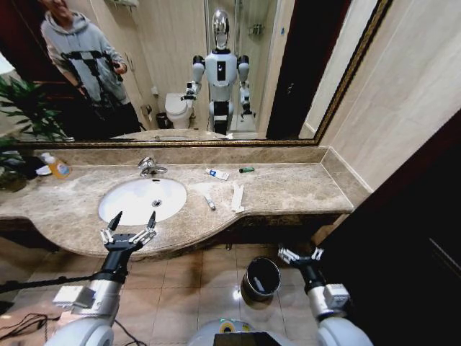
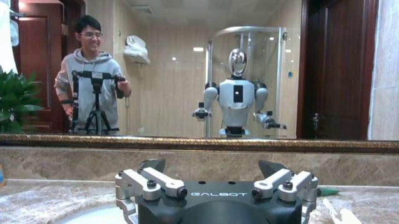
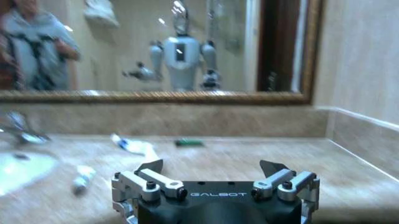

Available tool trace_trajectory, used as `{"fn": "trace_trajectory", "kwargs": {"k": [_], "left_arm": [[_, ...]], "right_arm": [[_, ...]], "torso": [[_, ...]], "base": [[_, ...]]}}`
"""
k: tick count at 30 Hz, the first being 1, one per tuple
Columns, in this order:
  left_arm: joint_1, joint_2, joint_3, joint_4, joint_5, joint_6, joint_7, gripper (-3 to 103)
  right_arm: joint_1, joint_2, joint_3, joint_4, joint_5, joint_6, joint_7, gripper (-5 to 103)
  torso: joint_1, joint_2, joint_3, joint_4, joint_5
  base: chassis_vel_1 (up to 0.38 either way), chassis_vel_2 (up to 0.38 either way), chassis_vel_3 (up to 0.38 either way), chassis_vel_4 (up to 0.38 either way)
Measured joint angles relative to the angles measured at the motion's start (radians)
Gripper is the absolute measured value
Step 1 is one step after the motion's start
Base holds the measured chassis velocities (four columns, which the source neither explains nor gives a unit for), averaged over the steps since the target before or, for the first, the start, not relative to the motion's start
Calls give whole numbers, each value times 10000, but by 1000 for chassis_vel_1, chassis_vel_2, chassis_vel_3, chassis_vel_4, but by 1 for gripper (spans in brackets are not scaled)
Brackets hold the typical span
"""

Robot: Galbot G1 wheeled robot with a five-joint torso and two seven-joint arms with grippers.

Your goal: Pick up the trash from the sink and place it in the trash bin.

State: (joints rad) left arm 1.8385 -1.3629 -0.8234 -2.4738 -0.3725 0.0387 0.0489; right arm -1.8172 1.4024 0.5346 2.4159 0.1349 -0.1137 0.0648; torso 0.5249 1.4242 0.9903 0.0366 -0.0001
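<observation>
With both the left gripper and right gripper spread and empty at the frame's bottom, the trash, including a white paper strip and blue-and-white tube, lies mid-frame on the bench, and the seemingly thin strip could slip a pinch short of the trash bin.

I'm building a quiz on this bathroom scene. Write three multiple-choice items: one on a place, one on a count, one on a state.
1. Where does the small round dark metal trash bin stand?
A. on the floor below the counter
B. in the basin
C. on the counter

2. How many litter pieces lie on the beige-brown marble countertop?
A. one
B. four
C. seven

3. How are the left tool and right tool?
A. both open, empty
B. both shut
C. left holds paper

Key: 1 A, it sits on the tiles between the arms; 2 B, the white folded paper strip, small white tube, blue-and-white tube and green-black piece; 3 A, their fingers are spread around nothing.
</observation>
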Motion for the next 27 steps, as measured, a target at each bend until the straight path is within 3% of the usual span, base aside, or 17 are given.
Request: {"fn": "trace_trajectory", "kwargs": {"k": [3, 4, 7, 10, 14, 21, 27], "left_arm": [[0, -1, 1, 0, 0, 0, 0, 100], [0, -1, 0, 0, 0, 0, 0, 100], [0, -1, 0, 0, 0, 0, 0, 100], [0, -1, 0, 0, 0, 0, 0, 100], [0, -1, 0, 0, 0, 0, 0, 100], [0, 0, 0, 0, 0, 0, 0, 100], [0, 0, 0, 0, 0, 0, 0, 100]], "right_arm": [[499, -249, -229, 87, 286, -453, -72, 100], [1005, -624, -475, -4, 542, -766, -165, 100], [1546, -1125, -755, -363, 623, -888, -318, 100], [3085, -2054, -1671, -1635, 739, -1057, -390, 100], [4307, -2407, -2474, -2603, 851, -1238, -306, 100], [5937, -2581, -3459, -3789, 1140, -1400, -86, 100], [7050, -2224, -4002, -4970, 1215, -1378, 122, 100]], "torso": [[1, 0, 0, 2, -1], [1, 0, 0, 3, 0], [1, 0, 2, 2, 1], [1, -1, 1, 2, 0], [2, -1, 2, 2, 1], [3, -1, 2, 3, 2], [2, -1, 1, 2, 1]], "base": [[0, 0, 0, 0], [0, 0, 0, 0], [0, 0, 0, 0], [0, 0, 0, 0], [0, 0, 0, 0], [0, 0, 0, 0], [0, 0, 0, 0]]}}
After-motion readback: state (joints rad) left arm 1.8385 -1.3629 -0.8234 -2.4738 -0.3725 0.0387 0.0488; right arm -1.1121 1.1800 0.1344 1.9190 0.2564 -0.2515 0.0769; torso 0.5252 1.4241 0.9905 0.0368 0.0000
